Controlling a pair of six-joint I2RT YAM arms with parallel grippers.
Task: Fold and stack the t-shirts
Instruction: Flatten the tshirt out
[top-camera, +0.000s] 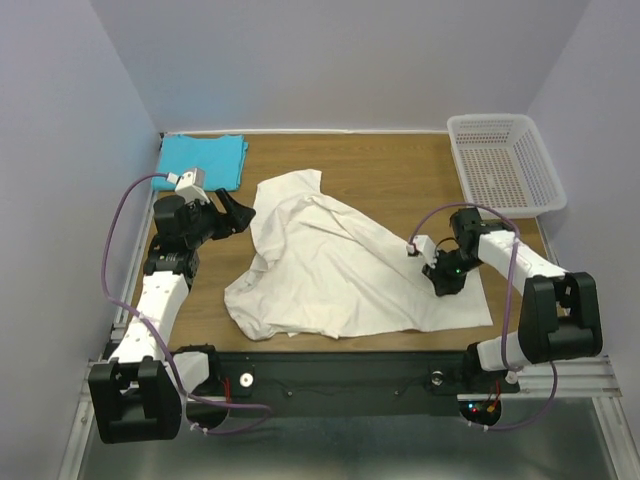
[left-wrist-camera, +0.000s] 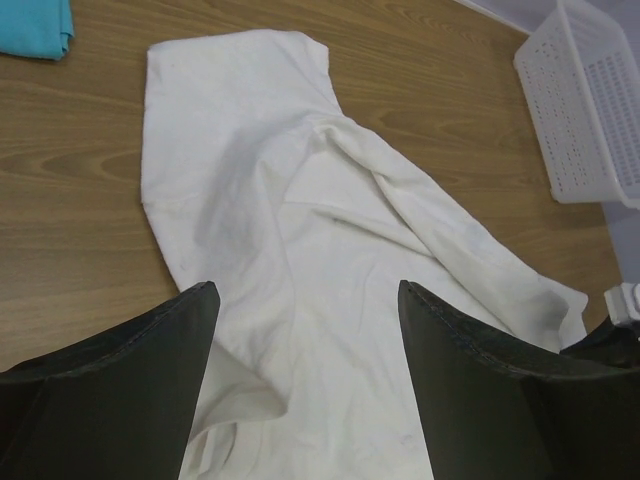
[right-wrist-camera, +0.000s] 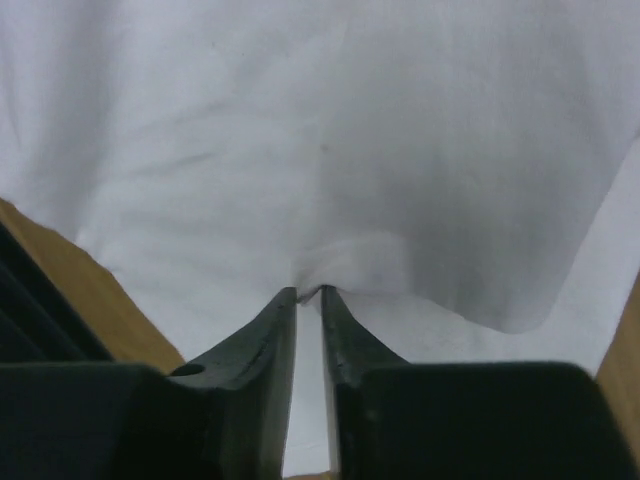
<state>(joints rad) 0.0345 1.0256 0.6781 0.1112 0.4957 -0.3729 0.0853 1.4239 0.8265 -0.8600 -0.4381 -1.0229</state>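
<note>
Two plain t-shirts lie on a wooden table (top-camera: 390, 170). At far left, in the back corner, the turquoise-blue shirt (top-camera: 203, 160) sits folded into a tidy rectangle with a smooth, unmarked top.

Just in front of it, the left gripper (top-camera: 238, 212) hangs at the left edge of the cream-white shirt (top-camera: 330, 265). Its two dark fingers (left-wrist-camera: 150, 340) are spread wide apart and grip nothing. The left wrist view looks between them onto rumpled pale cloth.

The cream-white shirt fills the middle of the table, unfolded and crumpled. One narrow end reaches toward the back, near the turquoise-blue shirt. The wider part fans out toward the near edge, and a raised crease runs diagonally across it.

At the shirt's right side, the right gripper (top-camera: 413, 250) has its fingers (right-wrist-camera: 262, 350) drawn almost together, pinching a small pucker of the cream fabric at their tips. The right wrist view shows cloth gathering into that pinch.

At far right, in the back corner, a white plastic mesh basket (top-camera: 490, 119) stands apart from both shirts.
</note>
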